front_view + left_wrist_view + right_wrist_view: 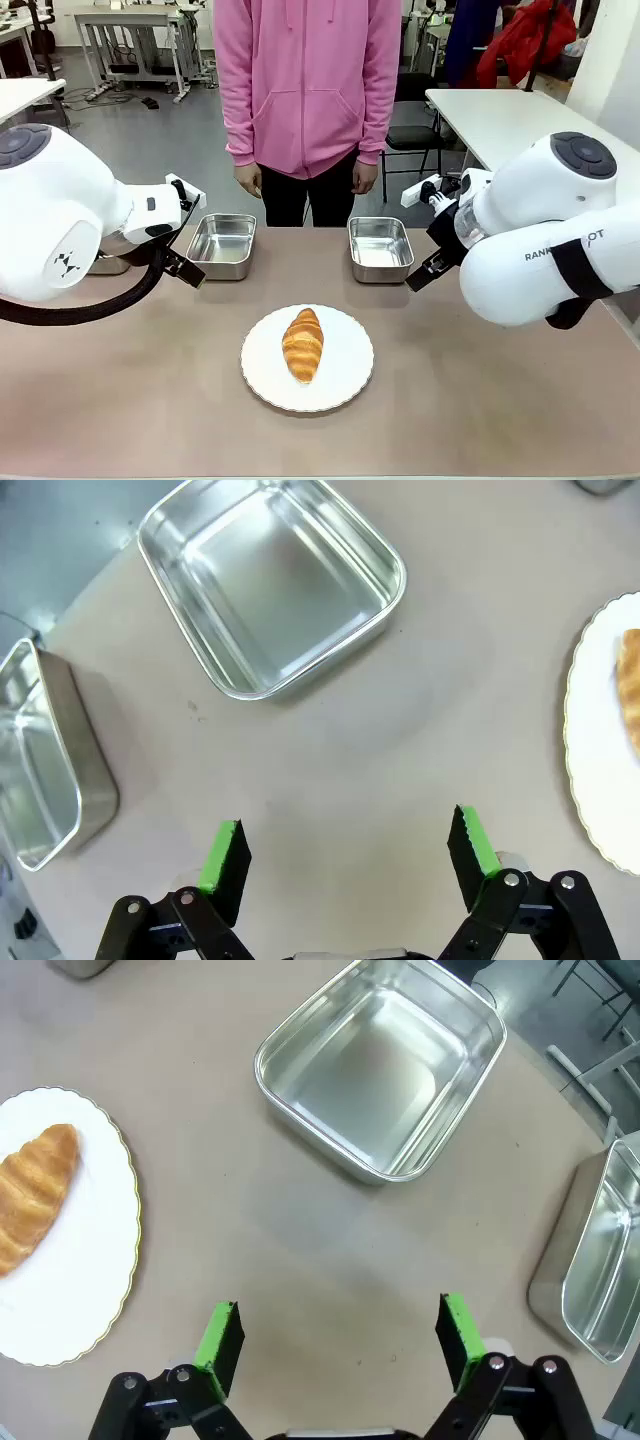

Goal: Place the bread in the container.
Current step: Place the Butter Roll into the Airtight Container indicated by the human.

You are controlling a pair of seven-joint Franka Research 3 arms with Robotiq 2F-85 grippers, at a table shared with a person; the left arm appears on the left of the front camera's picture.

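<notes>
The bread (303, 344) is a golden-brown croissant lying on a round white scalloped plate (345, 385) in the middle of the table. Beyond it stand two shiny steel containers, one on the left (222, 245) and one on the right (380, 248), both empty. My left gripper (348, 840) hovers open over bare table with the left container (270, 580) ahead and the bread (630, 690) at the picture's right edge. My right gripper (338, 1332) is open too, nothing between its pads, with the right container (380, 1065) ahead and the bread (35, 1195) off to the left.
A further steel pan (40, 760) sits at the table's left edge, and another (600, 1260) at the right edge. A person in a pink hoodie (305, 80) stands at the far side, hands hanging down. Bare tabletop lies between the plate and the pans.
</notes>
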